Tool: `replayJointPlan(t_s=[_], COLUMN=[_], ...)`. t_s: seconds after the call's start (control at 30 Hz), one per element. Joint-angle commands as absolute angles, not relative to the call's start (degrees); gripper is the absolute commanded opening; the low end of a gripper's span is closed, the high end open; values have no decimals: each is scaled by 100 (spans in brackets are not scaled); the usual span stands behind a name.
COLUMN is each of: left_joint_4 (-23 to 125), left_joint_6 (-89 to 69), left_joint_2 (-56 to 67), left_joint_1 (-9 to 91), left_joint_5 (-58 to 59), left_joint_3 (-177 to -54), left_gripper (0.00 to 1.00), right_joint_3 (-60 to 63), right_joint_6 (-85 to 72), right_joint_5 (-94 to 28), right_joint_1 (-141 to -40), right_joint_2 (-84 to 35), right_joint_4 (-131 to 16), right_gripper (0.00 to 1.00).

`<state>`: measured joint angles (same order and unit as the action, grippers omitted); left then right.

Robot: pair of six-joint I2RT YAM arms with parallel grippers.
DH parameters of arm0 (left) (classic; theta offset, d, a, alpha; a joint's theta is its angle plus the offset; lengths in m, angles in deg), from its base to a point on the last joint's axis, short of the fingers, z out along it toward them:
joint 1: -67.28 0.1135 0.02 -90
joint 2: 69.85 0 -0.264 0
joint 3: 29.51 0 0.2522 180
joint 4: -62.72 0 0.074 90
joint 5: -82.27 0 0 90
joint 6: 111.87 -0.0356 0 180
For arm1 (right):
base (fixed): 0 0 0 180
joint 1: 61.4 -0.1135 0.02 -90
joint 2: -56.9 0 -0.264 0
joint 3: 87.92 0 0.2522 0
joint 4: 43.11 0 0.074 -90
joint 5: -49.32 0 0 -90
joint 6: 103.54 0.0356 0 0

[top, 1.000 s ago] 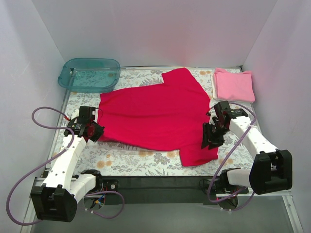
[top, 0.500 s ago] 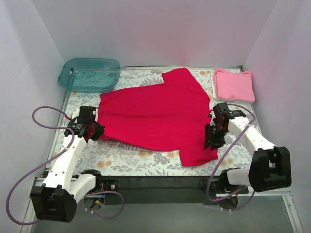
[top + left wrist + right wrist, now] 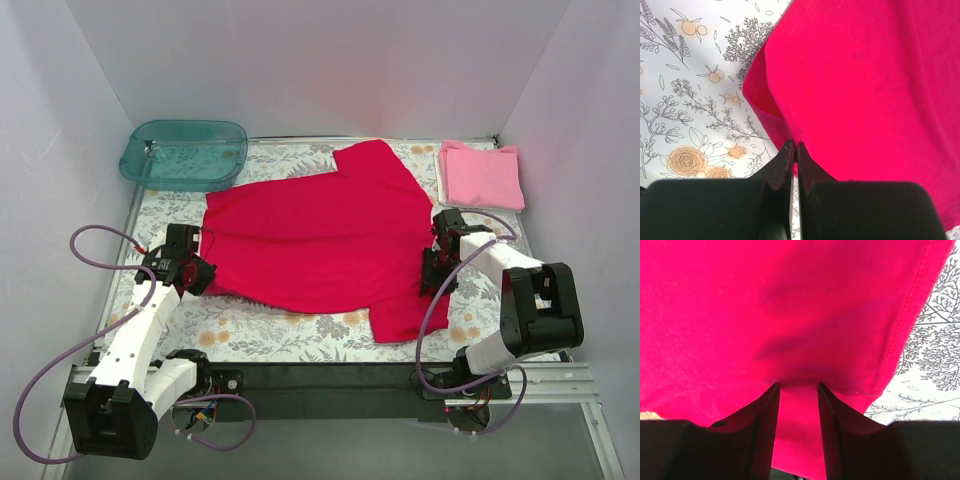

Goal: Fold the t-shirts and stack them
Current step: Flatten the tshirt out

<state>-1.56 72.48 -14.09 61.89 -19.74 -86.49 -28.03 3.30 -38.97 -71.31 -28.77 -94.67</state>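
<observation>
The red t-shirt [image 3: 310, 235] lies spread flat across the middle of the floral table. The pink t-shirt [image 3: 482, 175] sits folded at the back right corner. My left gripper [image 3: 200, 268] is at the red shirt's left edge; in the left wrist view it [image 3: 794, 145] is shut on a pinched fold of the red t-shirt [image 3: 865, 75]. At the shirt's right side is my right gripper [image 3: 432, 272]. In its wrist view it [image 3: 798, 386] stands open, its tips against the red t-shirt [image 3: 790, 300], with smooth cloth showing in the gap.
A teal translucent tub [image 3: 185, 153] stands at the back left corner. White walls close in the table on three sides. The floral table cover [image 3: 260, 325] shows bare along the near edge, in front of the shirt. A purple cable [image 3: 95, 245] loops beside the left arm.
The right arm has swung its elbow in and its gripper has slid a little toward the back along the shirt's right edge, its jaws narrowing slightly. The left gripper stays shut and has barely shifted.
</observation>
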Motion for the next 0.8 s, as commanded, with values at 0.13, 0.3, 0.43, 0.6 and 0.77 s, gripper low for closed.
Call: replayJointPlan(t_s=[0.13,0.3,0.43,0.6,0.77], left_joint_4=[71,255,334,291,264], left_joint_6=[7235,7200,7130,7077,7024], left_joint_2=[-1334,-1106,-947,-982,-1009], left_joint_1=[6174,6174,6174,6174,6174], left_joint_5=[-2338,-2294,-2303,-2408,-2382], left_joint_3=[-8721,-8897,-9003,-9021,-8968], left_gripper=[0,0,0,0,0], right_joint_3=[-2521,-2020,-1476,-1517,-2272], right_joint_6=[377,333,245,140,192], right_joint_5=[-4437,-4437,-4402,-4324,-4393], right_joint_1=[-7045,-6975,-6966,-6983,-6983], right_joint_2=[-3528,-3959,-4206,-3594,-2451], right_joint_4=[-8623,-8456,-8473,-8999,-9352], right_gripper=[39,40,41,42,42])
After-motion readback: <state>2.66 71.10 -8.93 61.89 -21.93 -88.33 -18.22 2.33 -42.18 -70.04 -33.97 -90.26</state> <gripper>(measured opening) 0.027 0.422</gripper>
